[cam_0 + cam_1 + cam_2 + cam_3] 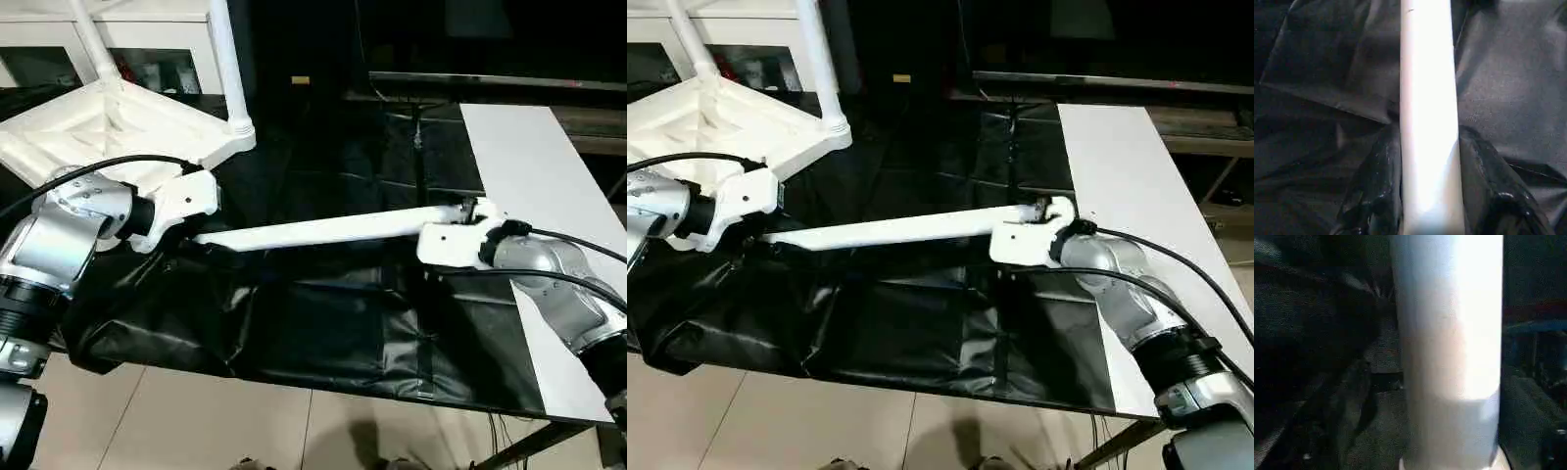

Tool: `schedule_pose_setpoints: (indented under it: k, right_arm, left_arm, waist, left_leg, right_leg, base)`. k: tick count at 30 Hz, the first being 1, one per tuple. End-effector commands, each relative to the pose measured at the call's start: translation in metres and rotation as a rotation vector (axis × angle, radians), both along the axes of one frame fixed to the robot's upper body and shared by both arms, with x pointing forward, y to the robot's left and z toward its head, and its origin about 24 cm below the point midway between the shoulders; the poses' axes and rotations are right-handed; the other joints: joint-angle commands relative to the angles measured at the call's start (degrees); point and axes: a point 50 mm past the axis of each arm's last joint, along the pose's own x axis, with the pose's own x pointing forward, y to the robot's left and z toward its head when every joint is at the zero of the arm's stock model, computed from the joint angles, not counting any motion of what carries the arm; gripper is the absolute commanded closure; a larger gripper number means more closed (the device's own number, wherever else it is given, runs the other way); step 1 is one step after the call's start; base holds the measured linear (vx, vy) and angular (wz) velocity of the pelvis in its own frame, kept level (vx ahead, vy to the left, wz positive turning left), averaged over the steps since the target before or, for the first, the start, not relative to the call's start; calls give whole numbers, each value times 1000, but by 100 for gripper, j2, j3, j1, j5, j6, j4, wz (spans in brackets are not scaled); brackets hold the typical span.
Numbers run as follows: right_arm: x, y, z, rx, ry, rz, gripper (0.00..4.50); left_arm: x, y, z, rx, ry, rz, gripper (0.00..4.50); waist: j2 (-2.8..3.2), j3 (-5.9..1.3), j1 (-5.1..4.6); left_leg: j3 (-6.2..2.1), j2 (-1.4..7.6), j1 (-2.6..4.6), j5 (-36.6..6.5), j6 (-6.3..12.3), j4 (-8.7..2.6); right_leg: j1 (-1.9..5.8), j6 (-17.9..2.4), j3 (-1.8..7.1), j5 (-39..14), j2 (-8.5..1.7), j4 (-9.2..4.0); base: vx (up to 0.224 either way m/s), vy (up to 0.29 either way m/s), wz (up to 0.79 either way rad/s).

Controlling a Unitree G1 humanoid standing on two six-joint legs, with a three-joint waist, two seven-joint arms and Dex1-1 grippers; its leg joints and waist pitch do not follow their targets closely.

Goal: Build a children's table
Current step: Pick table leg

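two sets of jaws meet one loose leg [323,231] — the left gripper [1430,205] clenched on its narrow end, the right gripper [468,217] at its thick end, grip unclear. it hangs above the black-covered table [323,333], near the upturned tabletop [108,132].

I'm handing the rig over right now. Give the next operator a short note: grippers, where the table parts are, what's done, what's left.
Left gripper: shut on the narrow end of a loose white leg, black fingers on both sides.
Right gripper: at the leg's thick end; whether it grips cannot be told.
The leg is held roughly level over the black sheet.
Tabletop: upside down at the robot's far left, two legs standing in its corner sockets.
Left: seat this leg in a free socket, then any remaining leg.
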Motion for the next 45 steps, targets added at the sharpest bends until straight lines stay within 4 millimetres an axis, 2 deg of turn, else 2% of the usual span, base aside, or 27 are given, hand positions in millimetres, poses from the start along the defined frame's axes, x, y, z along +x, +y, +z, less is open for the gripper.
schedule_pose_setpoints:
  k: [1,10,11,15,16,17,21,22,23,25,27,28,30,32,33,34,35,36,37,38,39,40,41,42,43,44,45]
  right_arm:
    - [-2,-2,-4,1,42,12,99]
    - [-2,-3,-10,11,74,12,175]
    - [-2,-3,-10,15,79,12,197]
    - [-2,-3,-10,26,80,11,205]
    - [-2,-3,-10,27,77,11,227]
    - [-1,-4,-9,29,68,12,247]
    - [0,-5,-7,33,54,10,263]
    - [0,-5,-7,36,53,9,263]
    - [0,-5,-7,37,52,9,264]
    - [1,-5,-7,38,49,7,263]
    - [3,-5,-6,56,40,-4,263]
    - [3,-5,-6,56,40,-4,263]
    - [4,-7,-2,144,15,-40,264]
    - [5,-7,5,233,-21,-61,264]
    - [5,-6,8,264,-37,-64,264]
    - [5,-5,17,379,-87,-86,264]
    - [4,-4,27,495,-129,-117,264]
    - [1,-5,42,698,-183,-168,264]
    - [-1,-7,48,789,-197,-191,264]
    - [-8,-14,59,1023,-214,-259,264]
    - [-13,-18,63,1128,-242,-307,264]
    - [-16,-21,65,1186,-257,-334,264]
    - [-22,-27,67,1283,-286,-389,264]
    - [-30,-33,65,1370,-320,-466,264]
    - [-32,-35,63,1384,-325,-487,264]
    - [-38,-42,56,1436,-344,-571,264]
    - [-45,-47,47,1466,-356,-647,264]
  left_arm:
    - [0,1,11,1,-43,1,311]
    - [-1,2,13,9,-48,7,311]
    - [-1,3,14,6,-48,6,311]
    - [-1,3,17,-3,-61,9,311]
    - [0,3,19,-17,-70,19,311]
    - [2,4,24,-47,-87,38,255]
    - [1,6,36,-116,-94,28,223]
    - [1,6,40,-139,-103,24,223]
    - [0,6,41,-147,-107,23,212]
    - [2,7,50,-179,-162,21,204]
    - [7,12,75,-324,-293,64,198]
    - [7,12,75,-324,-293,64,198]
    - [14,31,106,-547,-468,205,195]
    - [18,47,116,-648,-548,341,193]
    - [19,52,117,-661,-567,391,193]
    - [21,62,116,-686,-593,502,193]
    - [21,67,111,-698,-591,567,193]
    - [20,70,102,-705,-596,642,193]
    - [19,69,97,-708,-596,660,193]
    - [14,62,81,-716,-586,679,193]
    - [13,56,69,-714,-582,701,193]
    - [13,52,62,-714,-581,714,193]
    - [11,45,50,-714,-577,740,193]
    - [8,36,34,-725,-606,780,193]
    - [8,33,30,-725,-609,792,193]
    - [6,21,14,-724,-622,840,193]
    - [3,10,-2,-727,-623,883,193]
  waist:
    - [-105,-459,-26]
    - [-114,-457,-19]
    - [-111,-460,-17]
    - [-113,-462,-14]
    - [-118,-465,-13]
    - [-120,-466,-14]
    - [-113,-467,-7]
    - [-88,-465,0]
    - [-110,-462,-8]
    - [-111,-460,-4]
    - [-113,-466,2]
    - [-113,-466,2]
    - [-117,-475,11]
    - [-178,-476,19]
    - [-176,-472,17]
    - [-181,-461,12]
    - [-228,-454,30]
    - [-239,-442,11]
    - [-219,-439,39]
    - [-188,-460,46]
    - [-174,-478,82]
    - [-149,-475,65]
    - [-127,-489,122]
    - [47,-519,182]
    - [-36,-510,173]
    - [46,-508,188]
    - [-56,-494,175]
  left_leg:
    - [-64,286,76,-355,521,-454]
    - [-65,285,72,-373,535,-450]
    - [-65,286,78,-364,533,-448]
    - [-64,283,75,-351,540,-447]
    - [-62,283,79,-349,541,-444]
    - [-59,279,77,-358,536,-442]
    - [-57,271,78,-384,489,-441]
    - [-60,270,83,-403,484,-441]
    - [-56,268,78,-432,475,-440]
    - [-59,275,77,-453,472,-442]
    - [-51,256,73,-449,449,-430]
    - [-51,256,73,-449,449,-430]
    - [-46,244,72,-485,436,-420]
    - [-54,245,56,-517,450,-420]
    - [-56,241,46,-535,447,-417]
    - [-68,256,58,-575,424,-422]
    - [-69,280,52,-553,444,-434]
    - [-68,285,35,-558,487,-442]
    - [-93,314,39,-563,471,-463]
    - [-82,311,81,-526,428,-467]
    - [-90,365,101,-264,506,-467]
    - [-87,350,88,-159,554,-476]
    - [-72,375,146,-120,571,-472]
    - [-79,339,170,-168,489,-458]
    - [-67,349,168,-192,434,-477]
    - [-49,312,171,-297,415,-474]
    - [20,266,119,-530,571,-461]
  right_leg:
    - [374,-1785,207,-530,-261,-252]
    - [372,-1777,200,-630,-257,-256]
    - [369,-1782,200,-611,-258,-253]
    - [369,-1795,197,-591,-255,-251]
    - [366,-1795,198,-586,-256,-250]
    - [369,-1797,200,-589,-256,-250]
    - [372,-1837,192,-581,-251,-239]
    - [365,-1847,190,-589,-249,-244]
    - [371,-1845,190,-586,-241,-248]
    - [375,-1830,192,-611,-252,-247]
    - [373,-1873,185,-541,-241,-238]
    - [373,-1873,185,-541,-241,-238]
    - [371,-1917,173,-430,-220,-223]
    - [395,-1883,177,-439,-242,-224]
    - [401,-1853,181,-483,-242,-220]
    - [385,-1742,178,-669,-248,-240]
    - [397,-1660,203,-734,-279,-245]
    - [407,-1634,202,-769,-277,-240]
    - [394,-1563,197,-914,-304,-257]
    - [366,-1511,189,-1007,-271,-262]
    - [343,-1592,210,-562,-291,-223]
    - [345,-1626,197,-406,-244,-212]
    - [286,-1634,186,-295,-232,-232]
    - [254,-1612,158,-327,-209,-205]
    - [251,-1579,154,-174,-188,-244]
    - [245,-1568,162,-215,-201,-250]
    - [323,-1610,232,-360,-336,-353]
  base:
    - [0,0,0]
    - [0,0,0]
    - [0,0,0]
    - [0,0,0]
    - [0,0,0]
    - [0,0,0]
    - [0,0,0]
    - [0,0,0]
    - [0,0,0]
    - [0,0,0]
    - [0,0,0]
    - [0,0,0]
    - [0,0,0]
    - [0,0,0]
    - [0,0,0]
    - [0,0,0]
    - [0,0,0]
    - [0,0,0]
    - [0,0,0]
    - [0,0,0]
    - [0,0,0]
    - [0,0,0]
    - [0,0,0]
    - [0,0,0]
    - [0,0,0]
    - [0,0,0]
    - [0,0,0]
